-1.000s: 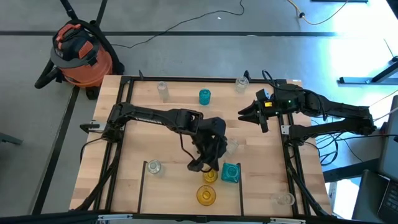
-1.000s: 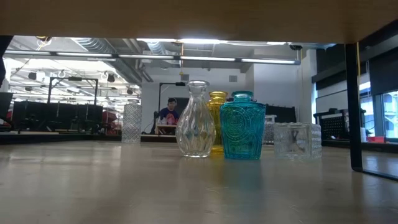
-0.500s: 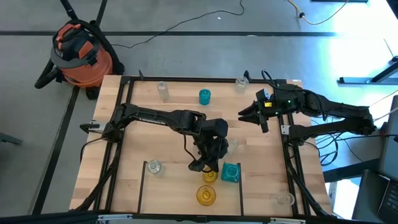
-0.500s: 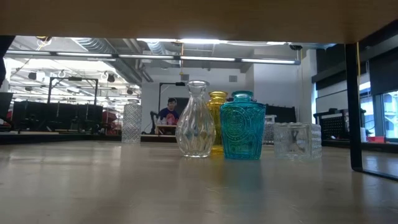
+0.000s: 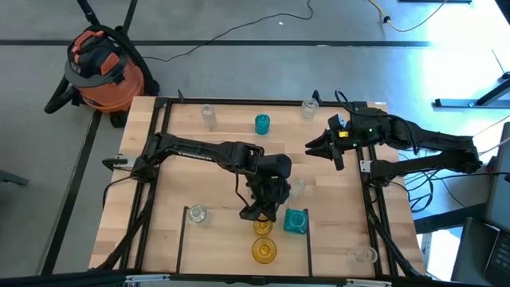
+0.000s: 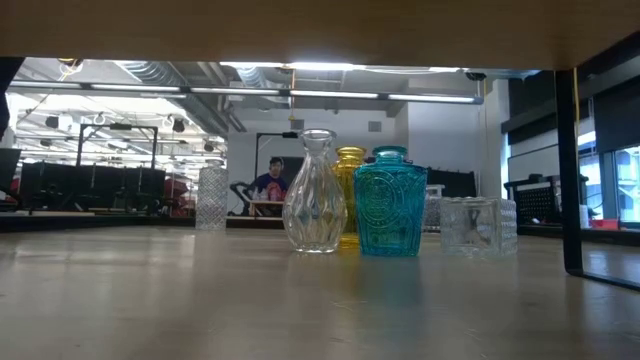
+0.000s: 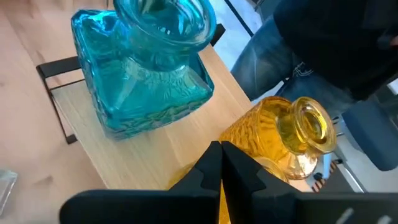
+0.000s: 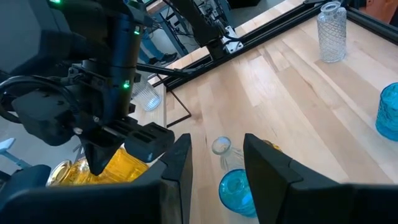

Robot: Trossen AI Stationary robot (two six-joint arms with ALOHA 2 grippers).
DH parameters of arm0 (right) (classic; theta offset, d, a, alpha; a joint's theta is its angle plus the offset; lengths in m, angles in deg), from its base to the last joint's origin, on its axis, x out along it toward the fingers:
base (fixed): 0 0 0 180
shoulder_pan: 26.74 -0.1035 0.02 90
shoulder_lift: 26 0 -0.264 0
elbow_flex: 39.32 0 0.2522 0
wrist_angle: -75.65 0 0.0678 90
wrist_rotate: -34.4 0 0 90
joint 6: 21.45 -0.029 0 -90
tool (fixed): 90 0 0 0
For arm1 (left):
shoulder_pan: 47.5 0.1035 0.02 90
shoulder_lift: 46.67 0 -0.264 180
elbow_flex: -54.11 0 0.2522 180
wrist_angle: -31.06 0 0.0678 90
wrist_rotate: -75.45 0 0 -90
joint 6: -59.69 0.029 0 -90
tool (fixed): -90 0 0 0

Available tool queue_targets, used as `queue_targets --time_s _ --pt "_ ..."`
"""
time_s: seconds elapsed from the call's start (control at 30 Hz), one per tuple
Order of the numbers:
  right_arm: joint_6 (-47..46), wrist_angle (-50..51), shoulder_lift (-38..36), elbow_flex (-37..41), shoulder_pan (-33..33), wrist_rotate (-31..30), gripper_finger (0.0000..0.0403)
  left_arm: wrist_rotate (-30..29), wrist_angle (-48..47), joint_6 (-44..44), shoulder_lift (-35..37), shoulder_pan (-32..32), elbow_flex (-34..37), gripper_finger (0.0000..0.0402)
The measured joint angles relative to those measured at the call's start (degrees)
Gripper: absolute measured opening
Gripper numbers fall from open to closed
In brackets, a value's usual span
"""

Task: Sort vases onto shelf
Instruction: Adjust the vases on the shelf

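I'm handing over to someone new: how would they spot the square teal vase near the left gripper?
Find the shelf, at the table's near edge. The left gripper, shut, hangs over its middle section; the square teal vase stands just to its right. It is the only blue, flat-sided piece there; its neighbours are amber or clear.

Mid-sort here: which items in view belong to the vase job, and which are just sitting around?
Job:
- teal square vase
- amber vases
- teal round vase
- clear vases
- shelf
- left end effector, shut beside the amber vases

Lying about:
- orange shop vacuum
- floor cable
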Motion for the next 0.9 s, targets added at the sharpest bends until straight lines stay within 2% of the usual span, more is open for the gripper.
queue_targets --time_s 0.17,0.33,0.4,0.57,0.9 --pt "0.1 0.0 0.0 0.0 0.0 0.0 0.0111 -4.2 -1.9 0.5 1.0 0.9 0.0 0.0" --pt "0.1 0.0 0.0 0.0 0.0 0.0 0.0111 -8.7 -13.5 0.4 1.3 2.6 0.1 0.0" --pt "0.5 0.0 0.0 0.0 0.0 0.0 0.0111 -9.3 -15.4 0.6 0.9 2.9 0.1 0.0" --pt "1.2 -0.1 0.0 0.0 0.0 -0.4 0.0111 -8.9 -13.3 1.0 0.8 2.1 0.1 0.0" --pt "1.3 -0.1 0.0 0.0 0.0 -1.0 0.0111 -4.0 -10.9 -1.5 0.7 1.4 3.4 0.0"
